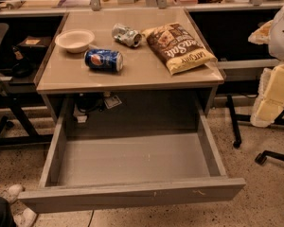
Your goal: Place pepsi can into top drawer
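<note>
The pepsi can (103,60) is laid sideways upper left of centre, above the opened top drawer (132,193). The gripper is seen at the right edge; it is open and holds nothing. The can is best gripped across its barrel.

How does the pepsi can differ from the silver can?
The pepsi can is blue with a round logo; the silver can is grey and dented. The pepsi can lies nearer the front edge of the desk; the silver can lies farther back. Both lie on their sides. The hand is at the right edge, off the desk.
</note>
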Tool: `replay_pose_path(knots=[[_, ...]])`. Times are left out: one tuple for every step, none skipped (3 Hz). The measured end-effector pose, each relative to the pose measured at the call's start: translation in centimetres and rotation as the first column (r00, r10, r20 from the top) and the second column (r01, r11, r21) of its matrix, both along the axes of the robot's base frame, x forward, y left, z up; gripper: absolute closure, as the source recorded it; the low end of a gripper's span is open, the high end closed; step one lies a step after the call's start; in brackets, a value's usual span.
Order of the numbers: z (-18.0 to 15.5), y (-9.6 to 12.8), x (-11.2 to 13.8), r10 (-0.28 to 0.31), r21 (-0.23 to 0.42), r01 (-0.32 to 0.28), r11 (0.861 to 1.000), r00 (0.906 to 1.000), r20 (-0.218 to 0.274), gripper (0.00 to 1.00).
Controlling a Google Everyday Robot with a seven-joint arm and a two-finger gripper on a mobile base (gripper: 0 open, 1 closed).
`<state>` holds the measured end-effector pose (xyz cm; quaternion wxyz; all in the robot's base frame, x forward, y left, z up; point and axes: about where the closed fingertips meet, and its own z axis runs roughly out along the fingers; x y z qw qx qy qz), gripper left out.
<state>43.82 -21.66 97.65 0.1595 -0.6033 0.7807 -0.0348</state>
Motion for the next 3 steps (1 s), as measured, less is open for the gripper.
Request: replay_pose_path(knots=[[0.0, 0.0, 0.0, 0.0, 0.0, 0.0, 1.0, 1.0, 0.0, 0.0], [0.2, 1.2, 0.3, 0.001, 0.0, -0.001, 1.0, 1.0, -0.004, 0.0], [1.3, 3.8, 1.3, 0.004, -0.013, -0.004, 1.0, 0.9999, -0.015, 0.0]])
